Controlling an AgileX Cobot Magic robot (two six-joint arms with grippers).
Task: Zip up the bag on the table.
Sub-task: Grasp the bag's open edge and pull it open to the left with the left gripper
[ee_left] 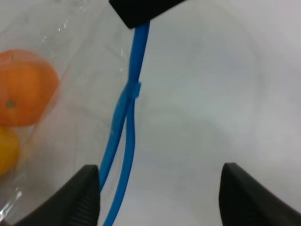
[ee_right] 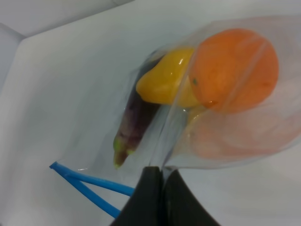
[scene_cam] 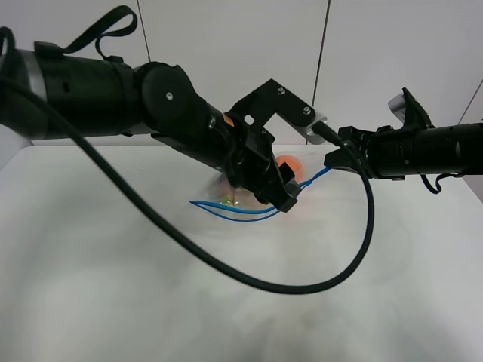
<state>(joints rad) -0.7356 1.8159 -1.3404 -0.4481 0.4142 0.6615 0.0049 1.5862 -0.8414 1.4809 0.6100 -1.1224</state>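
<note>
The clear bag (scene_cam: 256, 197) lies mid-table on the white table (scene_cam: 106, 302), with an orange (scene_cam: 290, 167) showing through it. Its blue zip strip (scene_cam: 226, 211) is parted at the left and joined toward the right. My left gripper (scene_cam: 282, 197) is open low over the strip. In the left wrist view the strip (ee_left: 128, 141) runs between the gripper's (ee_left: 164, 197) fingers (ee_left: 87, 195), close to one of them. My right gripper (scene_cam: 332, 161) is shut on the bag's right end. The right wrist view shows the gripper (ee_right: 157, 197) pinching the plastic, with the orange (ee_right: 233, 70), yellow fruit (ee_right: 164, 82) and eggplant (ee_right: 134, 127) inside.
A thick black cable (scene_cam: 302, 286) hangs in a loop over the table's middle, from the left arm toward the right arm. White wall panels (scene_cam: 226, 45) stand behind the table's far edge.
</note>
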